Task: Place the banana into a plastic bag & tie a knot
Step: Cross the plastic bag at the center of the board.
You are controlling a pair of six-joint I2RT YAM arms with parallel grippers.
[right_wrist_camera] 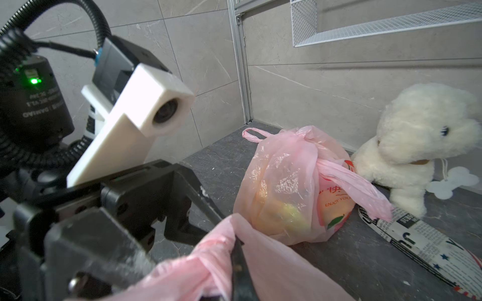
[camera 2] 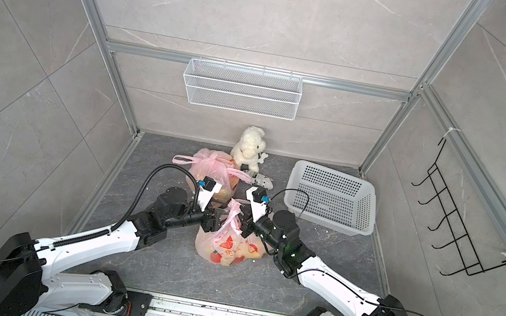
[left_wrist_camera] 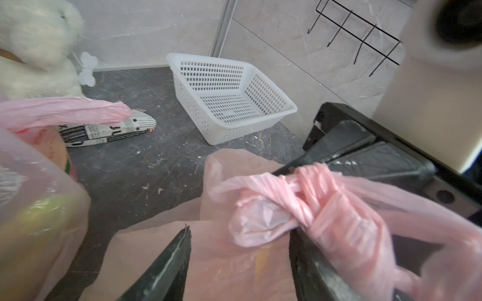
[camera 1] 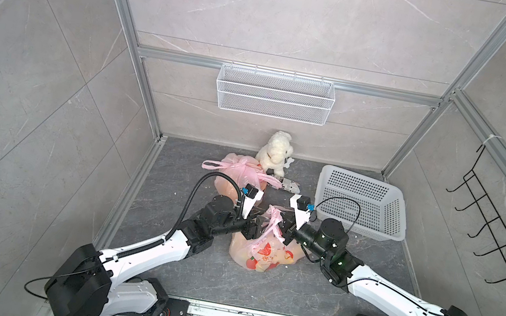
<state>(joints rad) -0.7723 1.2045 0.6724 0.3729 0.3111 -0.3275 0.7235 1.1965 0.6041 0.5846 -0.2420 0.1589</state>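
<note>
Grippers: left gripper (left_wrist_camera: 240,232) and right gripper (camera 1: 281,229) facing tip to tip over the near plastic bag (camera 1: 262,255), mid-floor.
Left grip: released; fingers (left_wrist_camera: 172,260) standing apart, pink film draped over one of them.
Right grip: clenched on the twisted handle of the plastic bag, just beside the knot (left_wrist_camera: 307,198).
Knot: handles wound into a pink lump above the bag's mouth, between the two grippers.
Banana: not plainly seen; only a pale yellow shape (camera 2: 255,253) showing through the printed film of the plastic bag, too blurred to name.
Second bag (camera 1: 238,172): pink, already tied, lying just behind the left gripper; yellowish contents inside.
Plush dog (camera 1: 275,152): white, seated against the back wall, just beside the second bag.
Patterned pouch (camera 1: 288,186): newspaper print, flat on the floor (camera 1: 256,289) between plush dog and grippers.
Basket (camera 1: 359,202): white, perforated, on the right of the floor, apart from both bags.
Wire shelf (camera 1: 275,94): white mesh, hung on the back wall above the plush dog.
Hook rack (camera 1: 493,222): black wire, on the right wall.
</note>
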